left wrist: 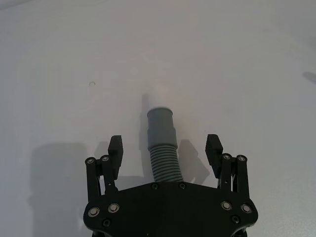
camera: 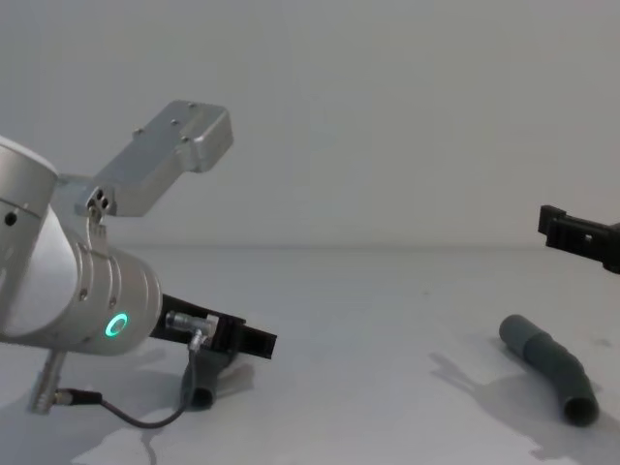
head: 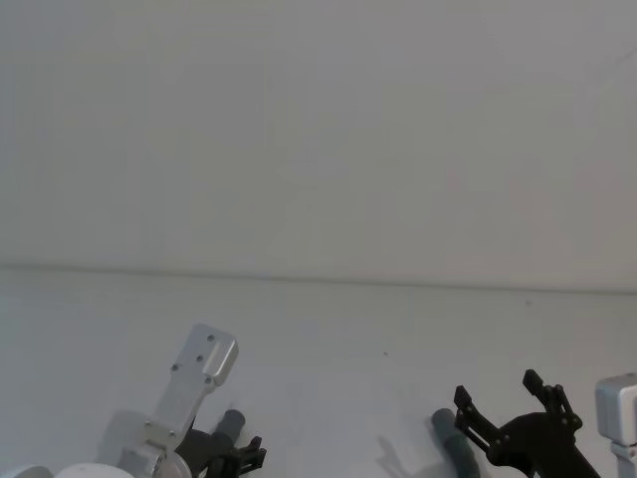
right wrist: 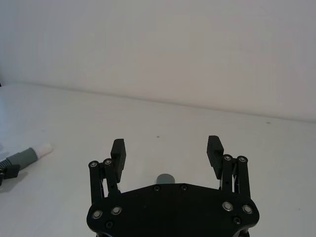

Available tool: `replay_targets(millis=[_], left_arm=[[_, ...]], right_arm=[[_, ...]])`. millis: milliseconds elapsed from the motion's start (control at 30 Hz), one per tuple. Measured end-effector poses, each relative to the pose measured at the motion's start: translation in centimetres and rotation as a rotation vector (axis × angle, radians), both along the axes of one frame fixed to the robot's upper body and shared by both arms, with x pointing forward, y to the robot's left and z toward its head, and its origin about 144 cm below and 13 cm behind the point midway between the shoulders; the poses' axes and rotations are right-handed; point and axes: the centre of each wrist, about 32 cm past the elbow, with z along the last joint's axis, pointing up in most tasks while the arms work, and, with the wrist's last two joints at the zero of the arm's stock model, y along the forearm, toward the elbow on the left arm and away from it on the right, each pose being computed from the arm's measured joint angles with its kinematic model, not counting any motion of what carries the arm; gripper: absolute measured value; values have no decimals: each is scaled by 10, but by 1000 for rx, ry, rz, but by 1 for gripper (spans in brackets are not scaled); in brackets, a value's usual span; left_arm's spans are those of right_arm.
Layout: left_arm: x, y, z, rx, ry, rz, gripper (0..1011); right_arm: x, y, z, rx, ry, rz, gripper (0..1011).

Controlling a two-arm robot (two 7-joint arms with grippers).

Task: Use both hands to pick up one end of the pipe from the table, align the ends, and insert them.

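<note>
- The pipe is lying in two bent grey pieces on the table [camera: 387, 320], well apart from each other
- The left piece [left wrist: 162, 143] is lying between the fingers of the left gripper [left wrist: 165, 146], with its white tip [left wrist: 159, 96] pointing away from the wrist
- The right piece [camera: 547, 366] is lying below the right gripper [right wrist: 166, 148]
- Both pieces are looking light, and the ribs [left wrist: 165, 165] are looking bendy, so an end is likely flopping if held far back
- The smooth collar [left wrist: 160, 121] is looking stiff but maybe slippery, so gripping the ribs just beside it is looking best
- The left gripper's fingers are standing wide apart around its piece, not touching it
- The right gripper's fingers are spread wide too, hanging above its piece
</note>
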Motion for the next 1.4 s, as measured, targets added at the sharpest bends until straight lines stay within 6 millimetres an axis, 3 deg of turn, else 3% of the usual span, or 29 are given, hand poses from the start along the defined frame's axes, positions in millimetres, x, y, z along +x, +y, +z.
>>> replay_targets(millis=[1400], left_arm=[[4, 0, -8, -36, -18, 69, 1001]], right_arm=[[0, 0, 0, 0, 0, 0, 1001]])
